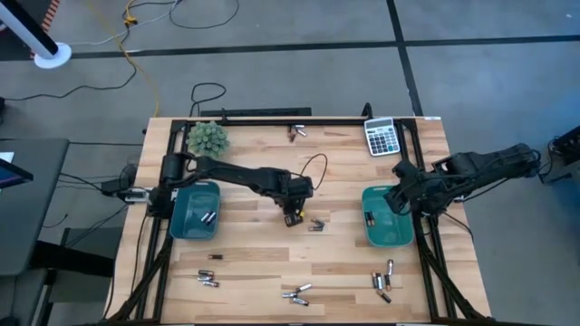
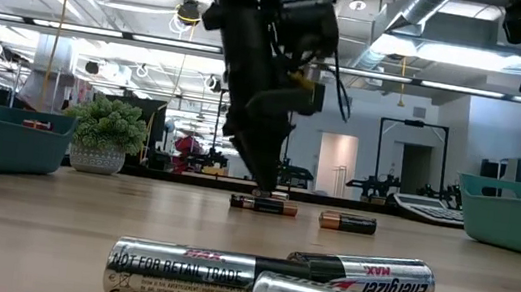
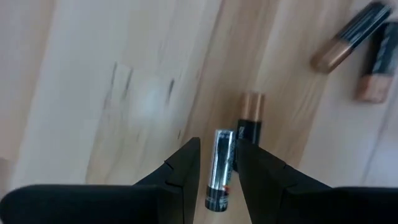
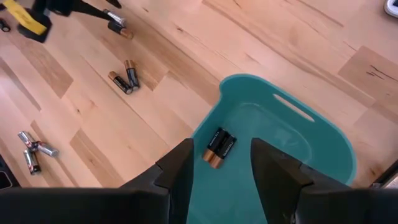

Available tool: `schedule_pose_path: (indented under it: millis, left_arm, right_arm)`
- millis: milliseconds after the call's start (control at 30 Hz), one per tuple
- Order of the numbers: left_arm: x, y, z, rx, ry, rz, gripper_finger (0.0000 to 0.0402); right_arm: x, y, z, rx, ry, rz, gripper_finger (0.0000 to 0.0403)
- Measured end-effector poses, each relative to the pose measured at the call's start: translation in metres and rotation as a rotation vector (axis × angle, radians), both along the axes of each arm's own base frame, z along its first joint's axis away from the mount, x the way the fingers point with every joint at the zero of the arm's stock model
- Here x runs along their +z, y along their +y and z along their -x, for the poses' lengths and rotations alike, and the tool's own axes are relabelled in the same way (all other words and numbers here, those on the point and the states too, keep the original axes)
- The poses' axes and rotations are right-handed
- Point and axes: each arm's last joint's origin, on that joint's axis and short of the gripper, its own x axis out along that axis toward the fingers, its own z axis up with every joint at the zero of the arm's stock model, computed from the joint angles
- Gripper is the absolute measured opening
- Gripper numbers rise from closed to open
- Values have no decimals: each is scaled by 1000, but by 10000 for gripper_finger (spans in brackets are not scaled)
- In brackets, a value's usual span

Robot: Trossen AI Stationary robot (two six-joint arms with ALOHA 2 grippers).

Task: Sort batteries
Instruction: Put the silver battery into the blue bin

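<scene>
A silvery battery (image 3: 219, 177) lies on the wooden table at mid-table, side by side with a dark, copper-ended battery (image 3: 250, 121). My left gripper (image 3: 217, 143) points steeply down over them (image 1: 293, 218), open; one finger stands on each side of the silvery battery, and a narrow gap shows beside it. Two more coppery batteries (image 3: 357, 46) lie a little farther off. My right gripper (image 4: 222, 144) hangs open above the right teal bin (image 4: 292, 168), nothing between its fingers. Two coppery batteries (image 4: 217, 148) lie on that bin's floor.
The left teal bin (image 1: 186, 222) holds a few batteries. Loose batteries lie near the front edge (image 1: 207, 277), (image 1: 296, 293), (image 1: 383, 281) and at the far edge (image 1: 296, 132). A grey calculator (image 1: 381, 136) and a small potted plant (image 1: 208, 138) stand at the back.
</scene>
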Motion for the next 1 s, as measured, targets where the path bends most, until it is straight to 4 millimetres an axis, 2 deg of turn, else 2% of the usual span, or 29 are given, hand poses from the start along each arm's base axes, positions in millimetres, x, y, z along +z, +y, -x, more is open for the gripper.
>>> schedule_pose_path:
  millis: [167,600,800,1000]
  left_arm:
    - [-11,0,1,1,52,1,98]
    - [-17,3,7,19,87,-33,96]
    - [-28,2,16,79,109,-7,39]
    - [-29,-4,19,140,110,15,38]
  right_arm:
    - [0,0,0,3,1,3,173]
    - [0,0,0,28,4,20,173]
    - [0,0,0,30,4,23,173]
    - [0,0,0,40,5,30,173]
